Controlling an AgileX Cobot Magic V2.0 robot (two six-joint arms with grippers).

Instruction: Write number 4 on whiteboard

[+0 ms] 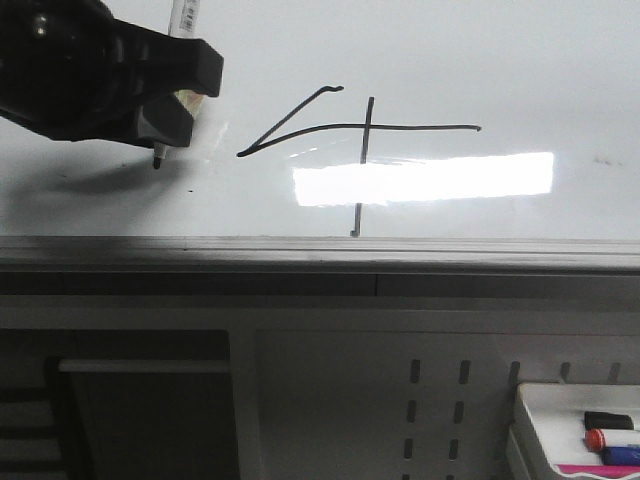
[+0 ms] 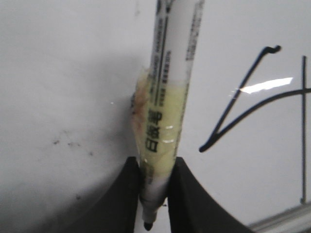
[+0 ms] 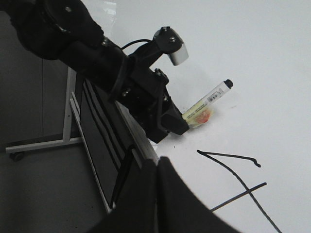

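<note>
The number 4 (image 1: 360, 135) is drawn in thin black lines on the whiteboard (image 1: 520, 70): a slanted stroke, a long horizontal bar and a vertical line crossing it. My left gripper (image 1: 170, 110) is shut on a white marker (image 1: 183, 20) wrapped in yellowish tape, its tip (image 1: 157, 163) pointing down left of the 4 and close to the board. The left wrist view shows the marker (image 2: 167, 97) pinched between the black fingers (image 2: 192, 194), with the 4 (image 2: 243, 107) beside it. My right gripper (image 3: 158, 194) is shut and empty held back away from the board.
The board's grey metal edge (image 1: 320, 250) runs across the front view. A small white tray (image 1: 580, 430) with several markers sits at the lower right. A bright light reflection (image 1: 420, 180) lies on the board. A perforated grey panel (image 1: 440, 400) stands below the board.
</note>
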